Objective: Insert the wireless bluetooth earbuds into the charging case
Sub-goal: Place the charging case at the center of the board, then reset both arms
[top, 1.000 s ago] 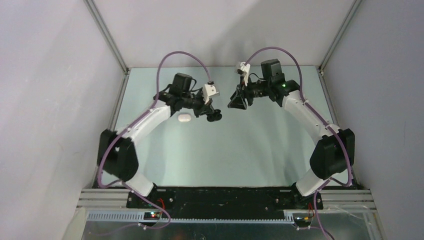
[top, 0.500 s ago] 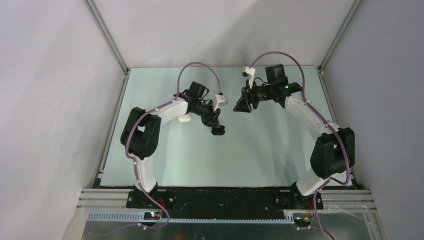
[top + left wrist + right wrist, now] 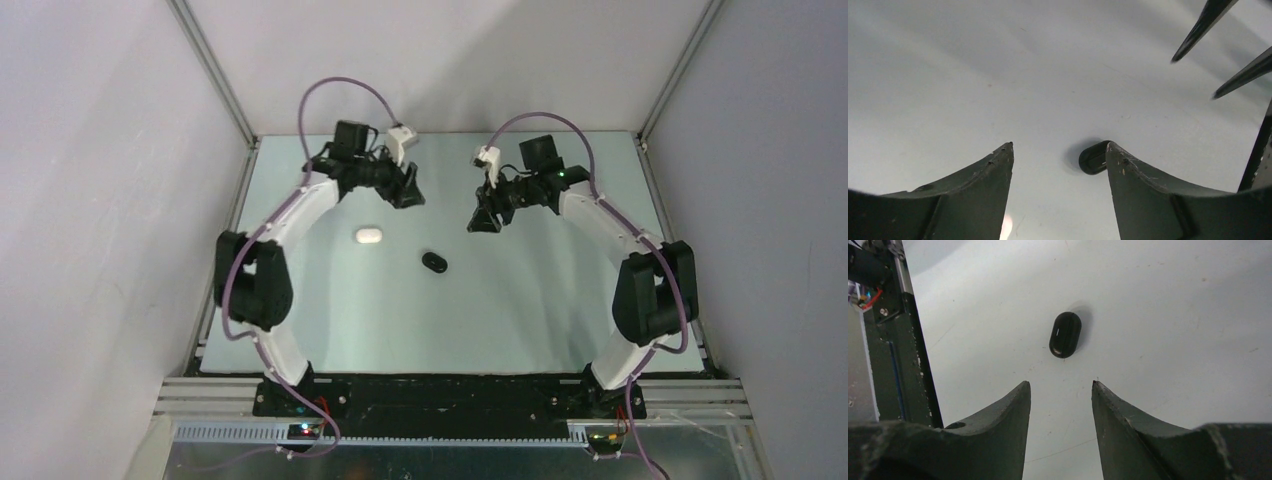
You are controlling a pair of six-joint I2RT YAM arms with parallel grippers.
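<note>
left claw (image 3: 1059,145): released, jaws wide with nothing between them, hanging near the middle of the table (image 3: 520,300)
right claw (image 3: 1060,382): released too, jaws apart and empty, pointed down at the black case
black case (image 3: 1065,334): lying flat mid-table between the two arms, lid looks shut, nothing touching it
white case (image 3: 368,236): flat on the table to the left of the black one, apart from it, looks shut as well
buds: can't spot one in any view, so no idea if they're inside the cases or just out of frame
risk 1: the case is smooth, rounded and low, so i'd guess an off-centre pinch squirts it sideways across the table
risk 2: both claws sit near the same case; if they go in together the fingers could clash
risk 3: with the lid shut, prying it while the other claw holds loosely could flip the case over
risk 4: tiny buds could easily drop or roll if gripped on the curve
</note>
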